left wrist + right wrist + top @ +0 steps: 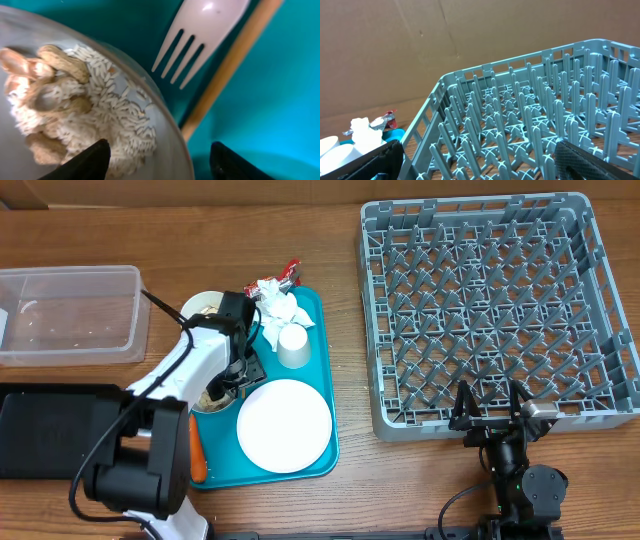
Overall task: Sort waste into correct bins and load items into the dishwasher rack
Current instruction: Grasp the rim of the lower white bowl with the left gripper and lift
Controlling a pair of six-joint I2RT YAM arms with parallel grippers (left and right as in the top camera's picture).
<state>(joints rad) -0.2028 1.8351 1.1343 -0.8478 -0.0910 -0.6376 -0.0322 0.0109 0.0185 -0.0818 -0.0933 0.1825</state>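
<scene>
A white bowl holding rice-and-nut food scraps sits on the teal tray. My left gripper is open and straddles the bowl's rim, one finger over the rice and the other outside, neither touching it. A white fork and an orange carrot piece lie beside the bowl. From overhead, the left gripper is over that bowl; the plate, cup, napkin, wrapper and second bowl share the tray. My right gripper is open at the rack's near edge.
The clear tub stands at the far left, with the black tray in front of it. The carrot piece lies along the teal tray's left edge. In the right wrist view the rack's pegs fill the frame and the napkin shows at the left.
</scene>
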